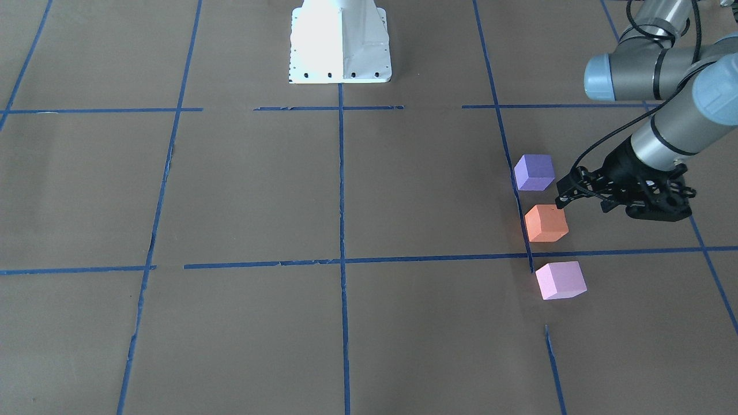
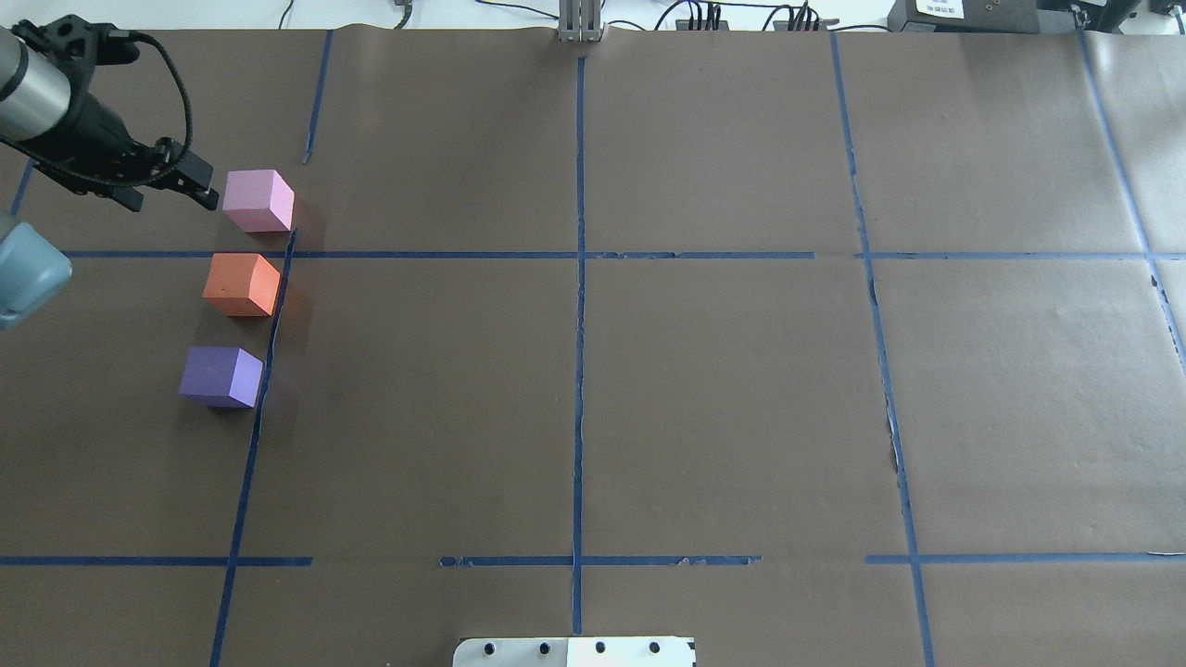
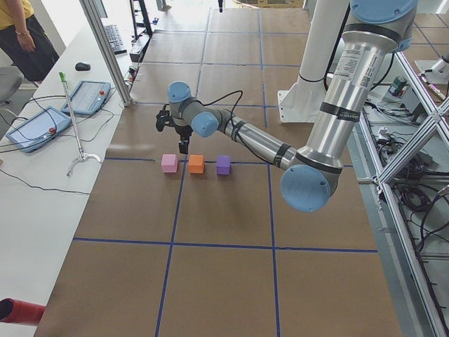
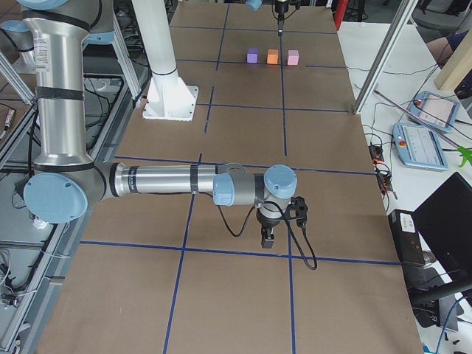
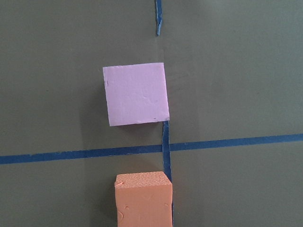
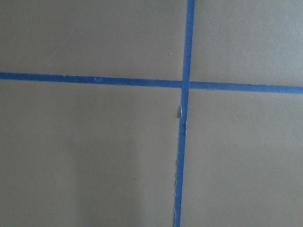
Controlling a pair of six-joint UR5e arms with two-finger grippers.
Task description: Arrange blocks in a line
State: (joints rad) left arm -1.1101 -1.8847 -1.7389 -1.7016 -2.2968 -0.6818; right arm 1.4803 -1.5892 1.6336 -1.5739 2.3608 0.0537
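Three cubes stand in a straight row along a blue tape line on the robot's left side: the purple block [image 2: 220, 376] nearest the robot, the orange block [image 2: 242, 284] in the middle, and the pink block [image 2: 258, 200] farthest. Small gaps separate them. They also show in the front-facing view as purple [image 1: 534, 172], orange [image 1: 546, 223] and pink [image 1: 560, 280]. My left gripper [image 2: 206, 193] hangs above the table just outside the row, holds nothing, and its fingers are open [image 1: 562, 196]. Its wrist view shows the pink block [image 5: 136, 93] and the orange block [image 5: 143, 198]. My right gripper [image 4: 268, 240] hovers far off over bare paper; it holds nothing, but I cannot tell whether it is open or closed.
Brown paper with a grid of blue tape strips [image 2: 579, 324] covers the table. The white robot base [image 1: 340, 40] stands at the robot's edge. A side table with tablets [image 3: 84, 97] and a person [image 3: 21, 35] lie beyond the far edge.
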